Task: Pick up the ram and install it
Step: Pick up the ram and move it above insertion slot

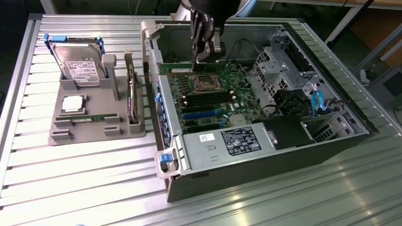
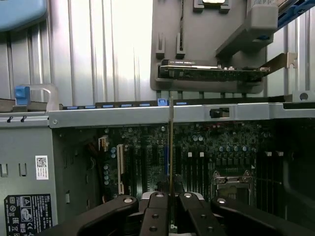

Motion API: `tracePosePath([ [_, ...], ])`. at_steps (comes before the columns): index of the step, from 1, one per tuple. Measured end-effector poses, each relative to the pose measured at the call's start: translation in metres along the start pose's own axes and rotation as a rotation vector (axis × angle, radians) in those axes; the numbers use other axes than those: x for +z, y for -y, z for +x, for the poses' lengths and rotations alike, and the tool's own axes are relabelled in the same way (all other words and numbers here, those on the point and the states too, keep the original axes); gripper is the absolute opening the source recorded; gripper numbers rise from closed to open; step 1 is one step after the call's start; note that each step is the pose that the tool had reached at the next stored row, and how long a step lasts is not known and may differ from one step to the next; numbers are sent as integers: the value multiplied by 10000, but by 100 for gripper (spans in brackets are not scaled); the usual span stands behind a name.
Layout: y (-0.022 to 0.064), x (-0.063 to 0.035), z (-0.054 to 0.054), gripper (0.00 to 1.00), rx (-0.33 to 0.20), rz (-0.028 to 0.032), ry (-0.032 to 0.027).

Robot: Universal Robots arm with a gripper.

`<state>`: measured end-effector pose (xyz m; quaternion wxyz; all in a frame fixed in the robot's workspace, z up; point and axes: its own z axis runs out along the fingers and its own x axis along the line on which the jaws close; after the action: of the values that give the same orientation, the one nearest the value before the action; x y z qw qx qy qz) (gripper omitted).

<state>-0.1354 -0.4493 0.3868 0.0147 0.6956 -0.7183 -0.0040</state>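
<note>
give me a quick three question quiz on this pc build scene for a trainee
1. True or false: the gripper is shut on the ram above the motherboard in the open case.
2. Which part rests in the grey holder at the exterior view's left? A) a keyboard B) the hard drive C) a monitor
3. Fill in: the tall circuit card in the holder stands on its ____.

Key: 1 true; 2 B; 3 edge
</note>
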Motion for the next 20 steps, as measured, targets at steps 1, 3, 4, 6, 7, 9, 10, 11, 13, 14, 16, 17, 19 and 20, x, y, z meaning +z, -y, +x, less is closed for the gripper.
tracePosePath([
  [1,15,-1,0,12,0,-2,-1],
  [3,49,-2,-2,12,0,-7,-1],
  [4,74,-2,-2,12,0,-9,-1],
  [6,126,-3,-4,12,0,-17,-1],
  [7,176,-5,-6,12,0,-26,-2],
  [9,224,-6,-7,12,0,-33,-1],
  [10,246,-6,-8,12,0,-37,-1],
  [11,258,-6,-8,12,0,-39,-1],
  [13,305,-7,-10,12,-1,-49,-2],
  [14,336,-8,-11,12,0,-56,-2],
  [16,416,-9,-14,12,-1,-72,-2],
  [17,451,-10,-17,12,-1,-80,-3],
  [19,542,-12,-28,12,-1,-96,-4],
  [20,571,-13,-31,12,-1,-102,-4],
])
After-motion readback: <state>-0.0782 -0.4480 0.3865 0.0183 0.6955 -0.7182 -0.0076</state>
